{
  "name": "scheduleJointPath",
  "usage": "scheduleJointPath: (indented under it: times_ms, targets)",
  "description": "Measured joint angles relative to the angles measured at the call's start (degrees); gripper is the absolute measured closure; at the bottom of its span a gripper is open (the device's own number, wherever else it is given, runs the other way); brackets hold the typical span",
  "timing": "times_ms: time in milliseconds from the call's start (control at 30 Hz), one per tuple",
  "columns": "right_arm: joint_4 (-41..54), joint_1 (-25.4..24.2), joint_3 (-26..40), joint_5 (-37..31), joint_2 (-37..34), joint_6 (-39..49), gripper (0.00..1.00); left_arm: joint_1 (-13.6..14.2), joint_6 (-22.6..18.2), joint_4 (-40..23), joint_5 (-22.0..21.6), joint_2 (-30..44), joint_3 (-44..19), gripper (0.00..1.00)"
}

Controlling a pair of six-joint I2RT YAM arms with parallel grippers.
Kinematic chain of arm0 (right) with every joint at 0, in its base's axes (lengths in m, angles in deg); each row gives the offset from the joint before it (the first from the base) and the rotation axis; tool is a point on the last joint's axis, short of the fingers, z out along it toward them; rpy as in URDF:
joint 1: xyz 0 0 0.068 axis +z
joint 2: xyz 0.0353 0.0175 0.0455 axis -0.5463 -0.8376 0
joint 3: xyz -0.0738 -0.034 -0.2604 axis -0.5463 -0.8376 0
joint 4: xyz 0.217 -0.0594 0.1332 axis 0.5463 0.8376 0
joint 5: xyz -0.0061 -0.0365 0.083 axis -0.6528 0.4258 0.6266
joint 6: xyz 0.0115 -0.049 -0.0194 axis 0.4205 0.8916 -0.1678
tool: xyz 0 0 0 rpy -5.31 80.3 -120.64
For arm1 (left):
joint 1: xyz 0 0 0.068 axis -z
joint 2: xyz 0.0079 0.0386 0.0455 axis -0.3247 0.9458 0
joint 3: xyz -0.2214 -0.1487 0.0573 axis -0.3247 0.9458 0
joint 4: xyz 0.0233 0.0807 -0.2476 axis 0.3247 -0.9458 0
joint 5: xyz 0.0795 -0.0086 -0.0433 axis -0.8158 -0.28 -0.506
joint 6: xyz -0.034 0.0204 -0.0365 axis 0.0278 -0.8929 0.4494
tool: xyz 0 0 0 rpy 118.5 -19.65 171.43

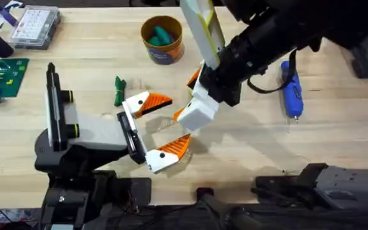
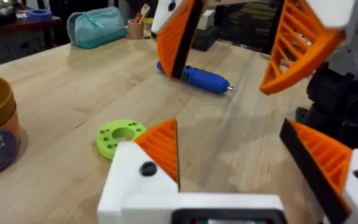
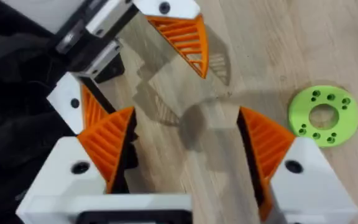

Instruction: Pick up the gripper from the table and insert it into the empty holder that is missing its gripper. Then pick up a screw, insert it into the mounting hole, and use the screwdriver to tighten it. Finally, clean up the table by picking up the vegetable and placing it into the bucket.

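Now both pincers (image 1: 158, 131) (image 1: 187, 96) are hanging open and empty over the bench (image 1: 248, 147) — the vegetable (image 1: 119, 91) is lying just beyond the left one, probably light and soft, best pinched mid-stem.

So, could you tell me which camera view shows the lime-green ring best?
The right wrist view: the lime-green ring lies whole, seen from above, its holes plain. The left wrist view shows the ring low and slanted, part hidden by a finger. In the overhead view I cannot make it out.
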Motion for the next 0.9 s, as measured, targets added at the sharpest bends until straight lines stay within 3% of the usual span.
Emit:
scheduleJointPath:
  times_ms: [400,833,900]
  targets:
    - [0.02,0.0,0.0,0.0,0.0,-0.02,0.025,0.0,-4.78,-1.57,0.22,0.0,-0.02,0.011]
    - [0.02,0.0,0.0,0.0,0.0,-0.02,0.025,0.0,-5.44,-1.57,0.22,0.0,-0.02,0.007]
    - [0.02,0.0,0.0,0.0,0.0,0.0,0.025,0.0,-5.5,-1.57,0.32,0.0,-0.02,0.115]
